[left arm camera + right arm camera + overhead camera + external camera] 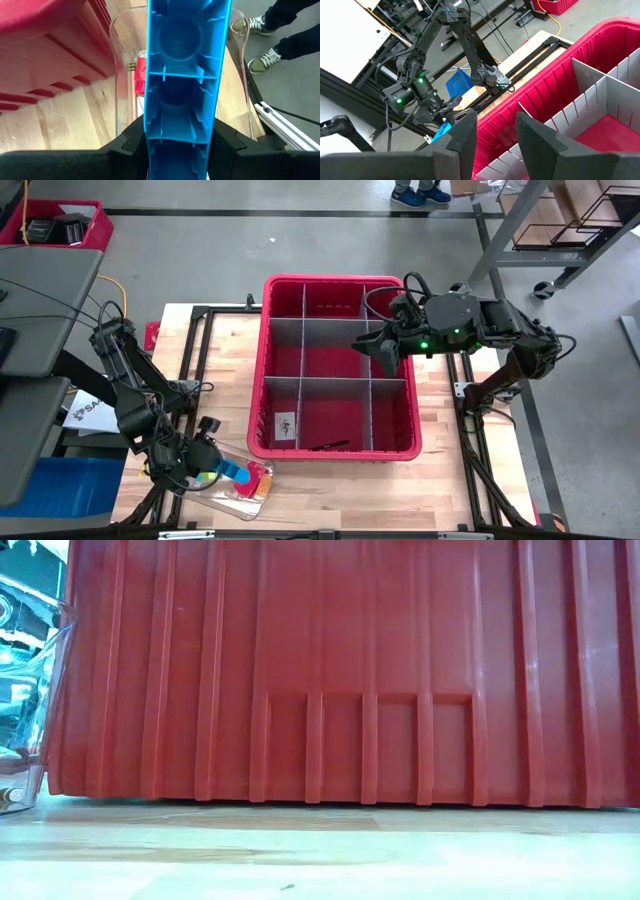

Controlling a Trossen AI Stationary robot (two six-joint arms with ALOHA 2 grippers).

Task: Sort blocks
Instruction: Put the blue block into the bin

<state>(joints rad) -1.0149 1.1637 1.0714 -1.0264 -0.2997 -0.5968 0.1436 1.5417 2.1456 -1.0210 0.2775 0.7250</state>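
The left hand (215, 470) is positioned at the near left corner of the desk (330, 490), over a clear plastic tray (232, 498). Its fingers are clamped on a blue block (182, 75); the left wrist view shows the hollow underside of that block held between the two dark fingers. Further blocks remain in the tray: a red one (258, 472), an orange one (265, 488), and a green or yellow one (205, 477) partly hidden beside the hand.

To the right of the tray, the red bin (340, 450) stands at the centre of the desk, split into compartments by grey dividers (335, 378). No block is visible in any compartment. A small white card (286, 424) lies in the near left compartment and a thin dark item (328, 446) in the near middle one.

The right hand (386, 352) hovers over the middle right compartment of the bin. Its fingers stand partly apart and hold nothing.

Assessment: sorting is at an early stage. One block is gripped but not yet delivered, and at least three more wait in the tray. All placement into the compartments appears still outstanding.
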